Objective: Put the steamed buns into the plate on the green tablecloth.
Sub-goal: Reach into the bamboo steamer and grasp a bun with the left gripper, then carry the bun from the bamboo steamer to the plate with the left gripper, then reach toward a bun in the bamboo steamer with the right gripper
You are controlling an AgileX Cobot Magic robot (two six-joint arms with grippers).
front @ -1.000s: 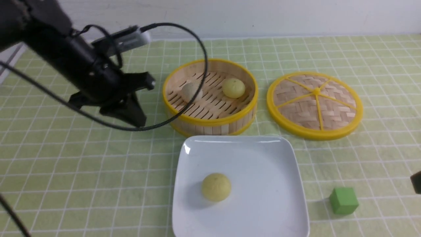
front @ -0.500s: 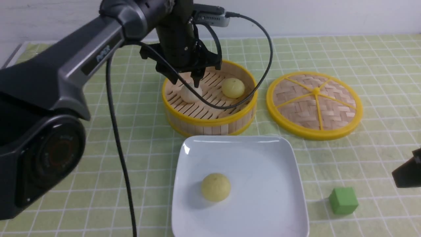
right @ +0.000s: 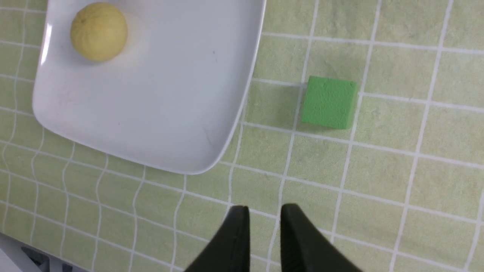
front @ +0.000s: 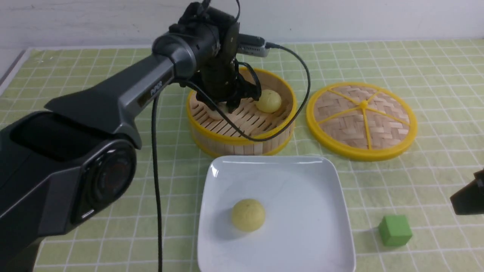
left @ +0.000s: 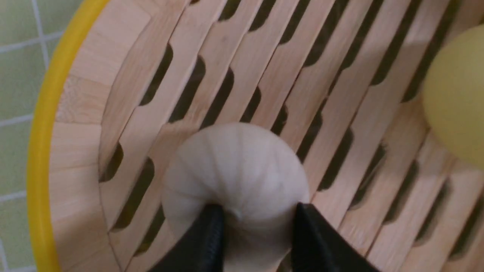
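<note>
While left fingers (left: 204,241) pinch pleated beige bun (left: 234,170) | right fingers (right: 234,241) narrowly apart

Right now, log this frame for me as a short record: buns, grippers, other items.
On plate: first yellow bun
In steamer basket: second yellow bun, beige bun
Left gripper: closed on beige bun
Right gripper: slightly open, empty
Off to the side: lid, green cube

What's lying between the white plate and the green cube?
Only bare green tablecloth separates plate and cube, clearest in the right wrist view.
</note>
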